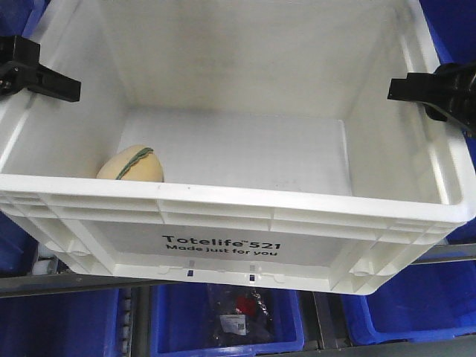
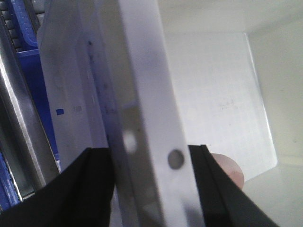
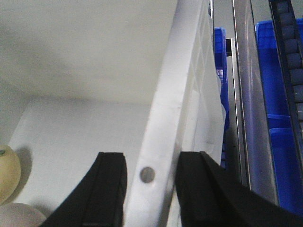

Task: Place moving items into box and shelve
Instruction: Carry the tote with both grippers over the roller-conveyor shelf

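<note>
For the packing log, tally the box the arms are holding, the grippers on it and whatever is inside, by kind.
Box, white: 1
Cream egg-shaped item, green band: 1
Pale round item, seen only partly in the wrist views: 1
Grippers clamped on the box walls: 2 (left gripper, right gripper)
Total: 5

Box (image 1: 111, 242): "Totelife 521, Made just for you"

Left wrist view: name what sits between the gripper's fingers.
The white box's rim lies between the left gripper's fingers; the left wrist view shows it.
</note>
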You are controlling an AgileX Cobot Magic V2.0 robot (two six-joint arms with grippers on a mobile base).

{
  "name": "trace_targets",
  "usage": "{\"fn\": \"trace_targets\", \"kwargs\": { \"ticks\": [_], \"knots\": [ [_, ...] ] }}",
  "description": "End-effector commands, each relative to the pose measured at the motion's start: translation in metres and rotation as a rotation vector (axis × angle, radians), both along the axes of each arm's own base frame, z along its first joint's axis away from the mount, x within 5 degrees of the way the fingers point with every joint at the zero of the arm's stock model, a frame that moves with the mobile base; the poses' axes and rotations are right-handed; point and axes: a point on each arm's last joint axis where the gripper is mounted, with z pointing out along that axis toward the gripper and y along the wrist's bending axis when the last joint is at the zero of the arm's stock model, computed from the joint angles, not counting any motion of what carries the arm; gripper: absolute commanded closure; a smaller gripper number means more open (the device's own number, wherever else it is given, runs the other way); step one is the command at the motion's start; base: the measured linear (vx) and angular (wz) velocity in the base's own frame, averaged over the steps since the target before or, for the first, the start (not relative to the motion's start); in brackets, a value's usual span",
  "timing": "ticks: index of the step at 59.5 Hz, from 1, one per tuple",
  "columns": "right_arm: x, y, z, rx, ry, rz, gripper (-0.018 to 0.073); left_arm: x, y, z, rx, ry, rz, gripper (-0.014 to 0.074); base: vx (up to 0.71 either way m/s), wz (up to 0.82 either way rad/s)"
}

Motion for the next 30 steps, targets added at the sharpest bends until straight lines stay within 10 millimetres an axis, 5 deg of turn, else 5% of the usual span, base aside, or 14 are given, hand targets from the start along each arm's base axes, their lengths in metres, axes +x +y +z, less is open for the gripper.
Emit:
{"fn": "trace_targets", "kwargs": {
  "ticks": [1,30],
  "knots": [
    [-0.0023,0.0018,0.0321,0.128,-0.183,-0.022,0.0565,-0.0117,-0.0132,0.0348,-0.182,-0.127,-0.033,0.0600,0.05,0.02],
    [-0.0023,0.0018,0.0321,0.128,-0.183,-0.022,0.0565,-0.0117,-0.0132,0.0348,-0.182,-0.127,-0.033,0.0600,0.01,0.01]
  ]
}}
